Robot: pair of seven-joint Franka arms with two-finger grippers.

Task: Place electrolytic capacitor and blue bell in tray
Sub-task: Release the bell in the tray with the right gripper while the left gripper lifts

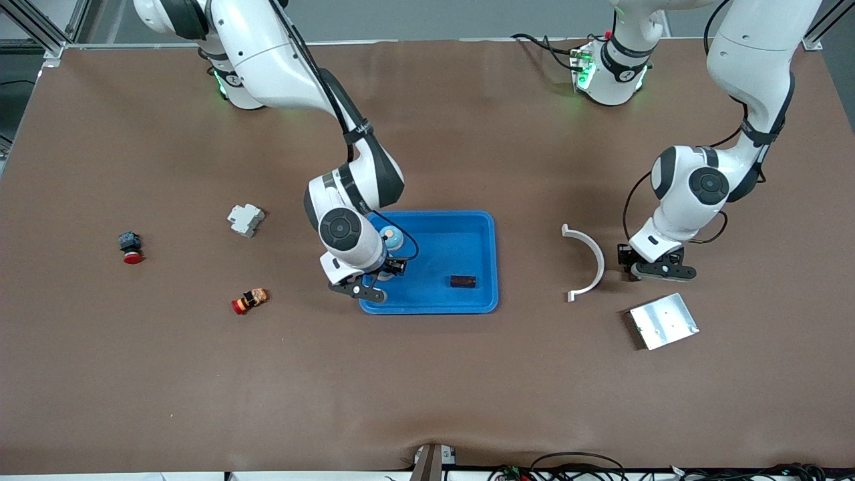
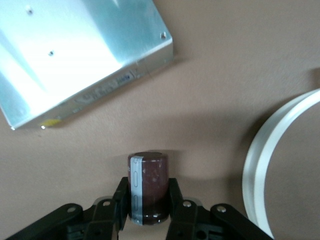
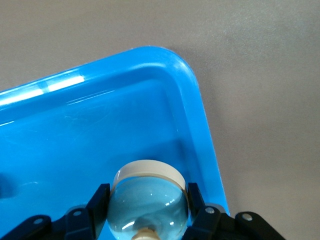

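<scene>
From the front view, the right hand [image 1: 381,280] sat low over the tray [image 1: 477,227] at the corner toward the right arm's end, letting go of the blue bell [image 1: 391,237]; a dark brown block [image 1: 462,281] already lay in the tray nearer the camera. The left hand [image 1: 658,270] was down at the bench [image 1: 427,387] between the white curved piece [image 1: 588,260] and the silver plate [image 1: 663,321]. In the left wrist view, the left hand [image 2: 148,207] was clamped on the upright electrolytic capacitor [image 2: 148,185], its fingers [image 2: 121,197] pressed on both sides. A straight lift before carrying it tray-ward would likely avoid the plate and the curved piece. In the right wrist view, the right hand [image 3: 147,210] was letting go of the bell inside the tray's rim, so releasing low should keep it from rolling.
</scene>
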